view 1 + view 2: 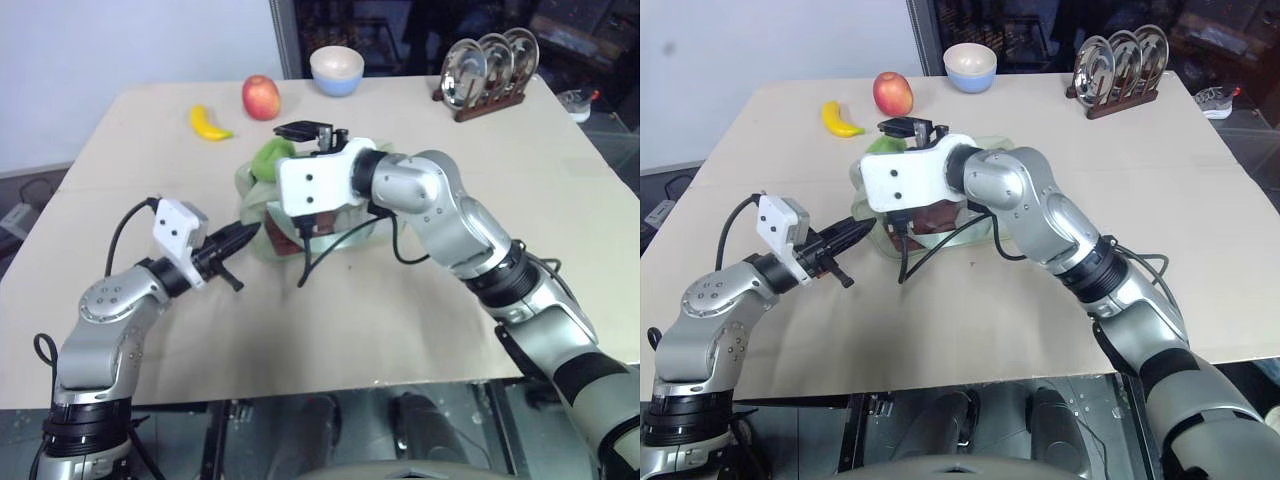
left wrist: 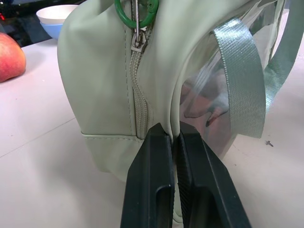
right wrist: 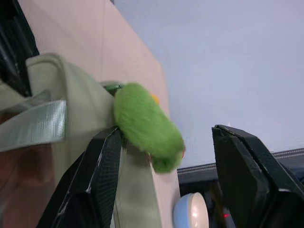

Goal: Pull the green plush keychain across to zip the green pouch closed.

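While the green pouch [image 1: 262, 205] stands mid-table [image 1: 420, 330], the left hand [image 2: 176, 142] reaches level at its near end, fingers pressed together on the fabric seam beside the zipper. The right hand [image 3: 164, 152] comes across over the pouch from the other side, forearm bent leftward, its fingers apart around the green plush keychain [image 3: 145, 124], which hangs at the pouch's top edge.

The worktop [image 1: 420, 320] held one green pouch [image 2: 99, 95], one green plush keychain [image 3: 145, 126], one banana [image 1: 209, 124], one apple [image 1: 260, 97], one bowl [image 1: 337, 70], and three metal plates [image 1: 490, 62] in one rack [image 1: 490, 103].
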